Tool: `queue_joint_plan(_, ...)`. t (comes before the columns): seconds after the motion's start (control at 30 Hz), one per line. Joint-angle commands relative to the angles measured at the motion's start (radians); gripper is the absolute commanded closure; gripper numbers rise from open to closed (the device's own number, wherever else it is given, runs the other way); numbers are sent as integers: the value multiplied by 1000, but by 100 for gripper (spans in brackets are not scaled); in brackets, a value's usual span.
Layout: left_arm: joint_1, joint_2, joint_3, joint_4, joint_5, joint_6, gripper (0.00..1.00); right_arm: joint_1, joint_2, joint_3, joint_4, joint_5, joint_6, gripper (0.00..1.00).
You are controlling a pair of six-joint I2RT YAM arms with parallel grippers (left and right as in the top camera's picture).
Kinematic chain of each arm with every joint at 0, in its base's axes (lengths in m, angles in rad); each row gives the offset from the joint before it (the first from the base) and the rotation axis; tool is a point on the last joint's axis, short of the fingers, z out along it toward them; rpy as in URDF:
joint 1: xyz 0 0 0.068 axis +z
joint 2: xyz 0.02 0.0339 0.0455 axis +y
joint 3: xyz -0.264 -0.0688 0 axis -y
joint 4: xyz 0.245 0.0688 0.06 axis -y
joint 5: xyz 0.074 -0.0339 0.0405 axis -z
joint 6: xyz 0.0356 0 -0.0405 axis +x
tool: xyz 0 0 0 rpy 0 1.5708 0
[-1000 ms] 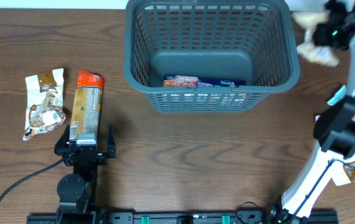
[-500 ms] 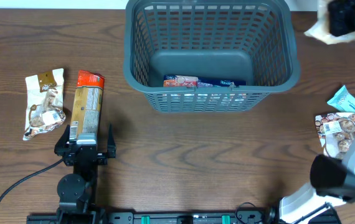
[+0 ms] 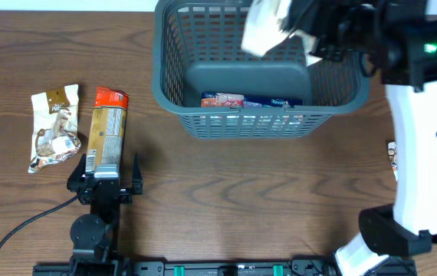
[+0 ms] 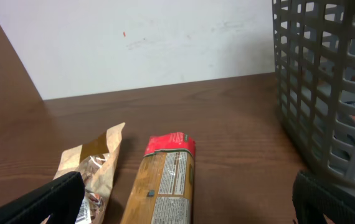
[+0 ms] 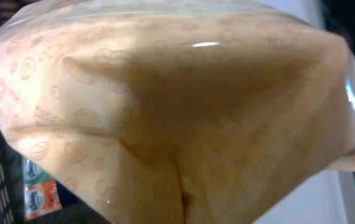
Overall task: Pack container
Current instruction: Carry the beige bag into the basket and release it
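The container, a dark grey slotted basket (image 3: 174,77), stands at the back middle and shows at the right of the left wrist view (image 4: 327,93). Snack packets (image 3: 245,100) lie inside at its front wall. My right gripper (image 3: 295,23) is shut on a pale beige snack bag (image 3: 264,24) and holds it above the basket's back half; the bag fills the right wrist view (image 5: 177,112). My left gripper (image 3: 105,180) is open at the front left, just below an orange-and-red packet (image 3: 108,126) (image 4: 165,177).
A brown and white snack bag (image 3: 54,126) lies left of the orange packet, also in the left wrist view (image 4: 90,168). Part of another packet (image 3: 392,157) shows at the right behind my white right arm (image 3: 422,153).
My right arm has swung left from the back right corner, carrying the beige bag over the basket. The left arm has not moved.
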Motion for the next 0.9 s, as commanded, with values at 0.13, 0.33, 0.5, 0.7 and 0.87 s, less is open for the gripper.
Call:
queue_joint_plan(0.13,-4,-6,-21,-37,-8,-2,1,72,180,19,-33,-52,-256,99)
queue_joint_plan(0.33,-4,-6,-21,-37,-8,-2,1,106,349,19,-31,-58,-256,99)
queue_joint_plan(0.5,-4,-6,-21,-37,-8,-2,1,112,439,19,-16,-58,-232,96)
queue_joint_plan(0.7,-4,-6,-21,-37,-9,-2,1,111,448,19,10,-58,-167,64)
queue_joint_plan(0.87,-4,-6,-21,-37,-9,-2,1,111,431,22,25,-57,-75,37)
